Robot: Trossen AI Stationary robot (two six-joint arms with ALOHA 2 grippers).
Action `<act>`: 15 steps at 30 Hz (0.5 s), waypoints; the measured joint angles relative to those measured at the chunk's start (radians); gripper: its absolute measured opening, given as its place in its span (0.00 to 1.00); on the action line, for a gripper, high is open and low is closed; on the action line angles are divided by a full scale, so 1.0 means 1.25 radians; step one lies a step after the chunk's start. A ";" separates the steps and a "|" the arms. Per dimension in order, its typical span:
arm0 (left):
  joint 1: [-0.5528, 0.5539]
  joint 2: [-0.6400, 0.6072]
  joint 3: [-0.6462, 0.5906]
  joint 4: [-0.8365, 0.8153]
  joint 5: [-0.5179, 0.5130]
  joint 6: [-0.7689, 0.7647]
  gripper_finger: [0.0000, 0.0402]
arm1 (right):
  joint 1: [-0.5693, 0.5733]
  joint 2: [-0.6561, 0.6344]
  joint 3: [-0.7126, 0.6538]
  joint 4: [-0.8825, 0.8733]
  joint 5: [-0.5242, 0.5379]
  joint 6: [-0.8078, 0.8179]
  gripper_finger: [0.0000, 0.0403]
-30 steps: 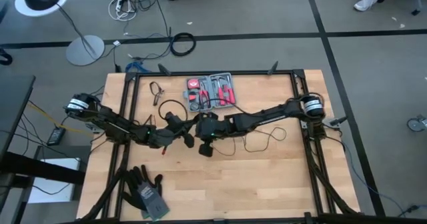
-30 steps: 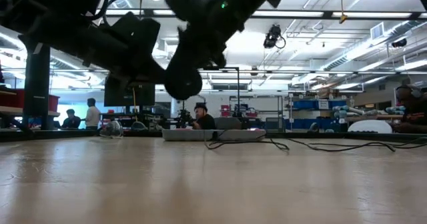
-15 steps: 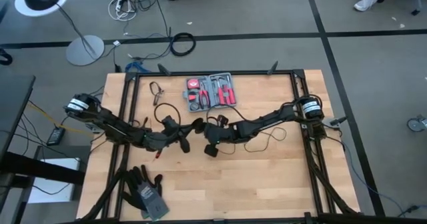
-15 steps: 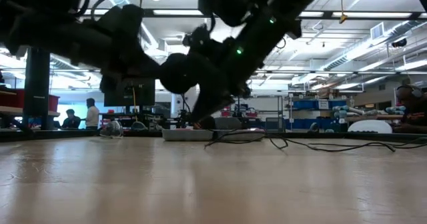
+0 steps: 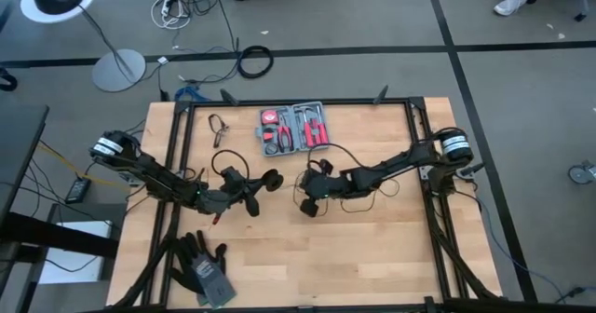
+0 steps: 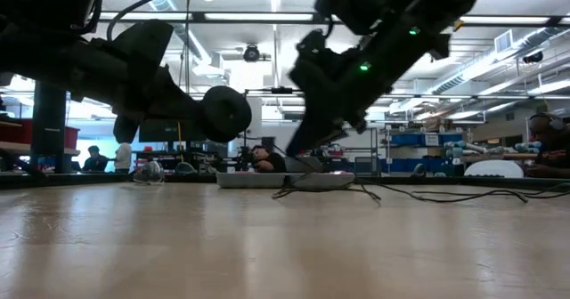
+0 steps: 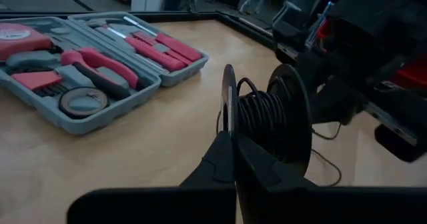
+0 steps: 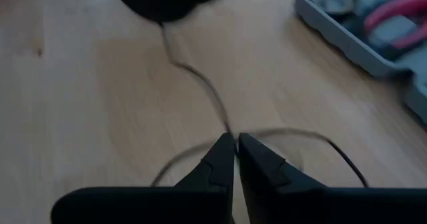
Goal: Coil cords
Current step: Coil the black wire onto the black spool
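The cord is a thin black wire, partly wound on a black spool (image 7: 267,114) that my left gripper (image 7: 233,141) holds above the table's middle (image 5: 272,179). From the spool (image 6: 224,114) the wire runs down toward my right gripper (image 8: 235,143), whose fingers are closed to a narrow slit around it. The right gripper (image 5: 303,183) slants down just right of the spool, its tips low over the table (image 6: 289,149). The wire's loose part (image 5: 372,190) lies in loops on the table further right. My left gripper pinches one thin round flange of the spool at its rim (image 7: 228,97) between its two fingers, coming nearly level from the table's left. The spool hangs clear of the table. My right gripper pinches the wire (image 8: 227,127) between its fingertips, slanting down from the table's right. The wire rises from there to the spool; the rest trails slack on the table.
An open grey tool kit with red tools (image 5: 293,129) lies at the far middle. A pair of glasses (image 5: 220,127) lies to its left. Dark gloves (image 5: 200,266) lie at the near left. Black frame rails (image 5: 414,117) run along the table's sides.
My right gripper has drawn away from the spool toward the table's right and sunk toward the table, tipping further down. My left gripper, with the spool, has shifted a little toward the table's left. The two grippers, close together before, now stand apart.
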 joint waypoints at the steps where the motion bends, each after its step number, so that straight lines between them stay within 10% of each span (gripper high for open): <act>1: 0.000 0.000 0.000 0.003 0.000 0.000 0.00 | 0.005 -0.020 -0.019 0.002 0.002 0.004 0.06; 15: 0.000 0.000 0.000 0.027 0.011 0.002 0.00 | 0.060 -0.258 -0.420 0.348 0.038 -0.001 0.10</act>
